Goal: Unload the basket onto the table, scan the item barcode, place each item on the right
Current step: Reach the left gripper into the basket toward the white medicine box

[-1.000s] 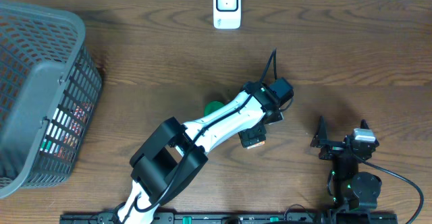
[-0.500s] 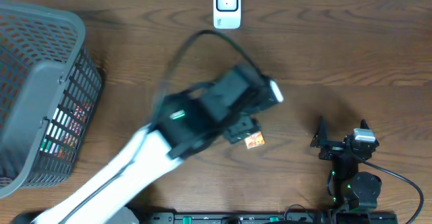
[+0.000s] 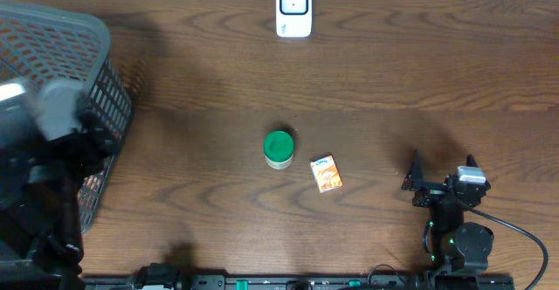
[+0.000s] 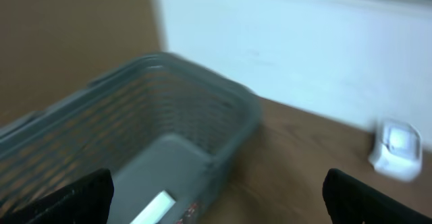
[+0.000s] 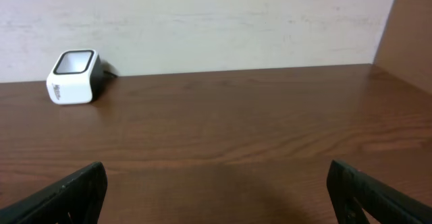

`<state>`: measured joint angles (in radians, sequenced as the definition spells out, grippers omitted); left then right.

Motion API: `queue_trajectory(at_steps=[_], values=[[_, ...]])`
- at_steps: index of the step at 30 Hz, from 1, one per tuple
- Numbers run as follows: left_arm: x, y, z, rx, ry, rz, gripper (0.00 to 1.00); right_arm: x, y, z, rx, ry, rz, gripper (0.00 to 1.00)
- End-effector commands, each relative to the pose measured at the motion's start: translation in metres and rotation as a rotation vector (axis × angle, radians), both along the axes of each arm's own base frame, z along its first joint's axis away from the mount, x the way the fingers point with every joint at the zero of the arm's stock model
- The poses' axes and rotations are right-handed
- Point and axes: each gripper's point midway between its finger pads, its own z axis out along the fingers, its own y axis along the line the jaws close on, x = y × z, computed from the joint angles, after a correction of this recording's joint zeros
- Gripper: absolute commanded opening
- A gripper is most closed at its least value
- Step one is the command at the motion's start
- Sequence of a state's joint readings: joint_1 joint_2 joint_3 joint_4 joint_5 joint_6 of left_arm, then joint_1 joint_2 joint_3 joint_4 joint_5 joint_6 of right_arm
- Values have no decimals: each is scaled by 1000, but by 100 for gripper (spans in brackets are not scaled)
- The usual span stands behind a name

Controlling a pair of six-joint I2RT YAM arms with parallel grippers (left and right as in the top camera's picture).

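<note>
1. Small orange box (image 3: pixel 327 174) lies flat mid-table, just right of a green-lidded jar (image 3: pixel 279 148), not touching it. The print on the box is too small to read.
2. White scanner (image 3: pixel 293 8) stands at the far edge of the table (image 3: pixel 419 72), well apart from the box. No legible marking.
3. Blurred view: left pincer (image 4: pixel 223 204) is spread wide, holds nothing, and faces the grey basket (image 3: pixel 79 54).
4. By the near right edge, right pincer (image 5: pixel 216 197) is spread fully and holds nothing.
</note>
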<state>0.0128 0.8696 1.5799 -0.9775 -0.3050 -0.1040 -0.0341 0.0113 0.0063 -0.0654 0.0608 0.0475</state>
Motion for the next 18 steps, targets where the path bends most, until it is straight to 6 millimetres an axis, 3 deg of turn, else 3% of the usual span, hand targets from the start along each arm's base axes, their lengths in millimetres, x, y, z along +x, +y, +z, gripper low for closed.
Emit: queue_trajectory(at_steps=[1,5,12,18], values=[[-2,35,-9,-134,-15,203,98,0,0,0,-9,0,-1,99],[10,73,-35,-222,53,371,98,0,0,0,-9,0,-1,99],[49,109,-91,-374,214,393,98,0,0,0,-9,0,-1,99],[60,146,-139,-495,326,458,98,0,0,0,-9,0,-1,99]])
